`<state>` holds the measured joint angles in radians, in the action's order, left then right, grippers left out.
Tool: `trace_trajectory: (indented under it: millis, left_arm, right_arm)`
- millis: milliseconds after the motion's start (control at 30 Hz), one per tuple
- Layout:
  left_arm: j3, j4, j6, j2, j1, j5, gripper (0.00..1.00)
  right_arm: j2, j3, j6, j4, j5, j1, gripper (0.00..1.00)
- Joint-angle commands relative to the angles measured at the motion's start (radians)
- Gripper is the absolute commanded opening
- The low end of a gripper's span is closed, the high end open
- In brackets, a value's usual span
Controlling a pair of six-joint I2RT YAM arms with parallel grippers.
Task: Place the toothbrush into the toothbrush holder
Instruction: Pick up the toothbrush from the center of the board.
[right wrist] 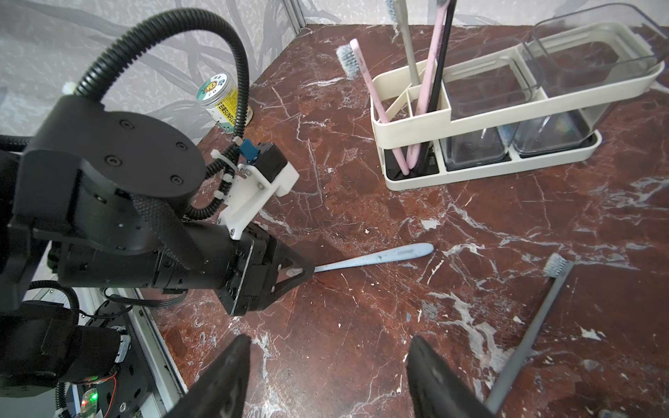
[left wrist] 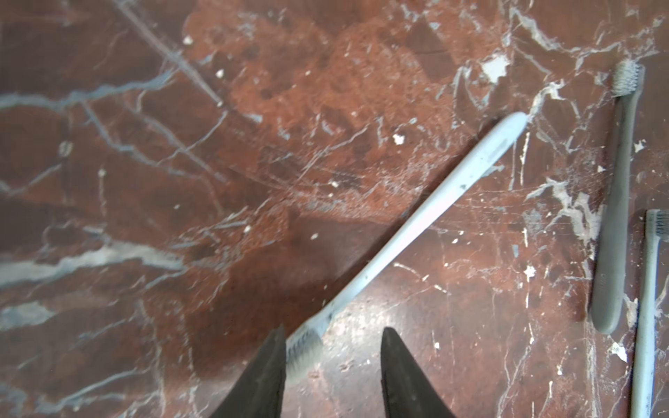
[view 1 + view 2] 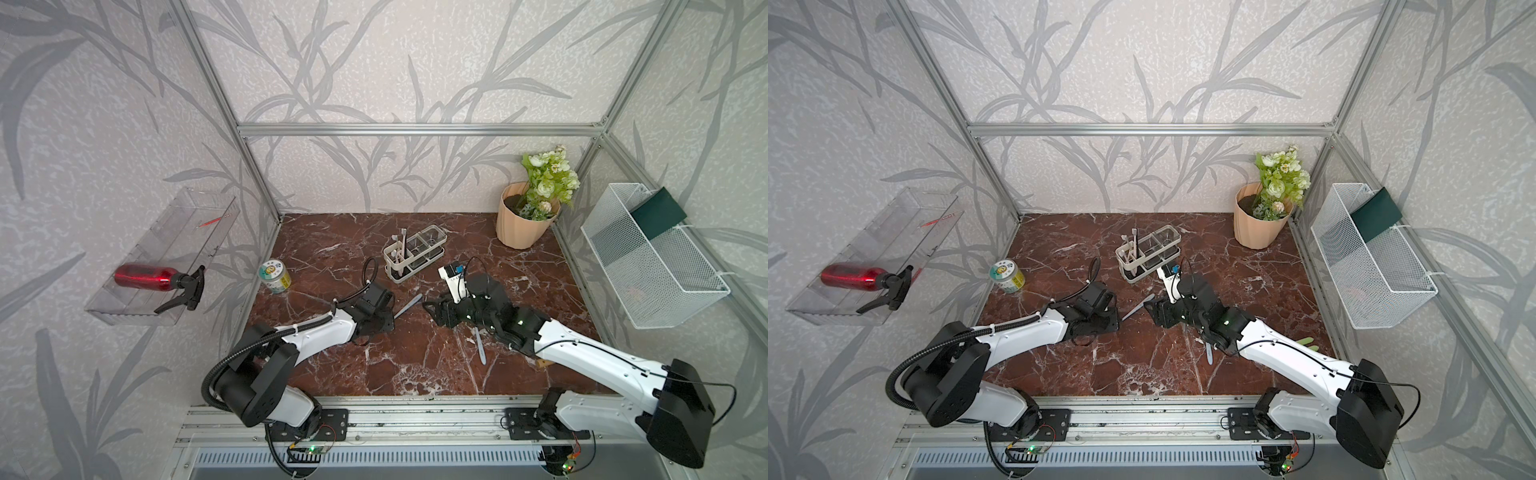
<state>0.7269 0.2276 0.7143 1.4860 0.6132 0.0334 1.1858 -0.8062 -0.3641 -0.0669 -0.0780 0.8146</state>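
Note:
A light blue toothbrush (image 3: 409,304) (image 3: 1139,308) (image 2: 416,220) (image 1: 376,257) lies flat on the marble table. My left gripper (image 3: 392,319) (image 2: 333,329) (image 1: 306,271) is down at its bristle end. Its jaws stand apart, with the brush head against one finger and a gap to the other. The toothbrush holder (image 3: 409,272) (image 3: 1144,270) (image 1: 506,108) stands behind it. Pink, black and grey brushes stand upright in its end compartment. My right gripper (image 3: 428,307) (image 1: 329,338) hovers open and empty just past the handle tip.
A grey toothbrush (image 1: 535,325) (image 2: 615,202) and another pale one (image 2: 648,311) lie near my right arm. A small jar (image 3: 275,277) stands far left and a flower pot (image 3: 521,220) back right. A mesh basket (image 3: 648,257) and a spray bottle (image 3: 145,277) on a clear shelf hang on the walls.

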Motion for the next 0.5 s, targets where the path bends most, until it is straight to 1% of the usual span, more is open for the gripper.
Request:
trace_trajectory:
  millis: [0, 100, 233, 367, 467]
  left_arm:
    - [0.025, 0.042, -0.064, 0.042, 0.003, 0.006, 0.43]
    - [0.039, 0.056, -0.082, 0.082, 0.002, 0.007, 0.41]
    - [0.036, 0.054, -0.079, 0.1, 0.006, 0.038, 0.35]
    - [0.025, 0.071, -0.07, 0.062, 0.014, 0.031, 0.36]
    - [0.042, 0.126, -0.073, 0.029, 0.025, 0.02, 0.42]
  right_arm:
    - [-0.035, -0.02, 0.014, -0.019, 0.02, 0.01, 0.69]
    - [-0.039, -0.022, 0.013, -0.024, 0.021, 0.012, 0.69]
    - [-0.044, -0.025, 0.016, -0.037, 0.025, 0.012, 0.69]
    - [-0.052, -0.028, 0.021, -0.049, 0.034, 0.013, 0.69]
    - [-0.058, -0.032, 0.026, -0.06, 0.041, 0.012, 0.69]
